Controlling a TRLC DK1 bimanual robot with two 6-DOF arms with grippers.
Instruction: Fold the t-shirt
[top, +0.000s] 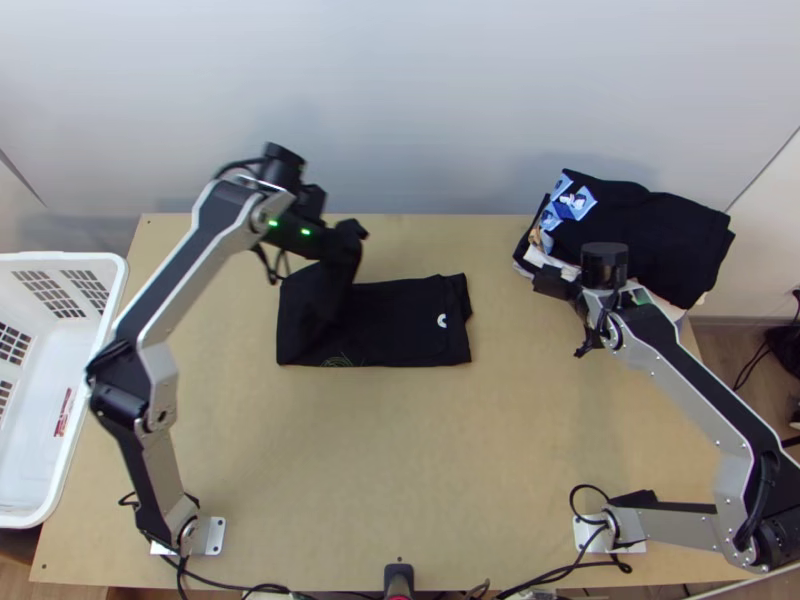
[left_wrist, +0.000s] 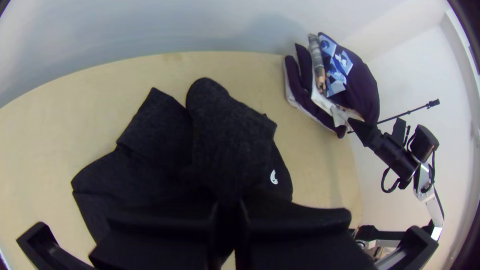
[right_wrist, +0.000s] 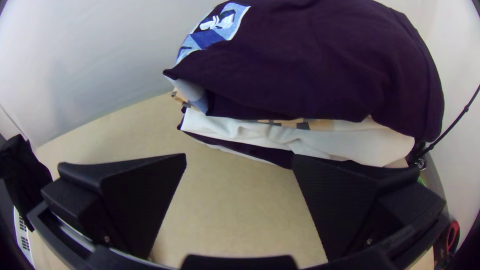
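Note:
The left gripper is over the far left part of the table, shut on a lifted end of the black t-shirt. From it the cloth hangs down to a folded part lying on the table with a small white mark. In the left wrist view the left gripper has its fingers together, and the t-shirt spreads out beyond them. Beside the clothes stack at the right, the right gripper stands apart from the t-shirt. Its fingers are wide apart in the right wrist view, where the gripper holds nothing.
A stack of folded clothes, dark on top with a blue print, lies at the table's far right; in the right wrist view the stack is just beyond the right gripper. A white basket stands left of the table. A pale wall rises behind.

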